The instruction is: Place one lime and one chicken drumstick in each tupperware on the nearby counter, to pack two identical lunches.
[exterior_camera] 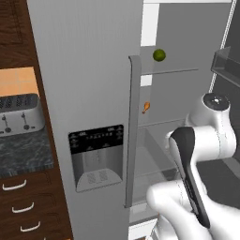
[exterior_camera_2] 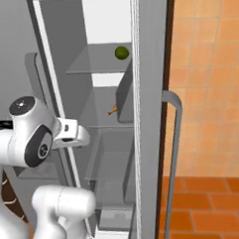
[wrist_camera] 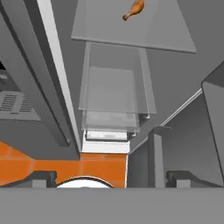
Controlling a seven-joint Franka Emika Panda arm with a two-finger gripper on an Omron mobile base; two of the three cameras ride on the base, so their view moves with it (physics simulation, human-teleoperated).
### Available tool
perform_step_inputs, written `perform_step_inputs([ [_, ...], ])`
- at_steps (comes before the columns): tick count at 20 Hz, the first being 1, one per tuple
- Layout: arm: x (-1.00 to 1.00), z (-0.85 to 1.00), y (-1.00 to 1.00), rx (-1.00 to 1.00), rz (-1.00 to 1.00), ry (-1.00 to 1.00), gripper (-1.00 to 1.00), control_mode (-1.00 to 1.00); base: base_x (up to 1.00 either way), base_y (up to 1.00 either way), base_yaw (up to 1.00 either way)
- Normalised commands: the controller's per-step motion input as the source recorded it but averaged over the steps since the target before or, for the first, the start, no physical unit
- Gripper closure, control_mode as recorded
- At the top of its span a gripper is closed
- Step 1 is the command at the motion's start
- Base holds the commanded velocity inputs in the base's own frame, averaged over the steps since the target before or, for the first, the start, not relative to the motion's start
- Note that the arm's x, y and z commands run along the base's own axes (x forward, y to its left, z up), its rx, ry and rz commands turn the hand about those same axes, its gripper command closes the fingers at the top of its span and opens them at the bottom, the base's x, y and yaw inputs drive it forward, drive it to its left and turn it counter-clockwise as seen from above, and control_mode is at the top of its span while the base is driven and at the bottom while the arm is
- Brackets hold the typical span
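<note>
- The drumstick (wrist_camera: 134, 9) is seen at the hand view's top, on a fridge shelf (wrist_camera: 166, 35); the lime (exterior_camera: 159, 55) lies one shelf higher.
- The gripper (wrist_camera: 111, 178) is held spread, empty.
- The drumstick should be approached level, centred between the fingers.

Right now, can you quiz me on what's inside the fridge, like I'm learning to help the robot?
1. True or false: the lime sits on a shelf above the chicken drumstick.
2. What stands on the counter left of the fridge? A) toaster B) kettle C) blender
3. Fill in: the end effector is ____, holding nothing.

Key: 1 true. 2 A, the silver toaster. 3 open.
</note>
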Motion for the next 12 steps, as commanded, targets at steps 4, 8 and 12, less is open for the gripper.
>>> perform_step_inputs([
  [4, 0.79, -0.03, -0.35, 0.06, 0.00, 0.00, -1.00, -1.00, 0.00, 0.00, 0.00],
  [8, 0.90, 0.00, -0.16, 0.09, 0.00, -0.03, -1.00, -1.00, 0.00, 0.00, 0.00],
  [12, 0.95, 0.00, -0.01, 0.10, 0.00, 0.00, -1.00, -1.00, 0.00, 0.00, 0.00],
])
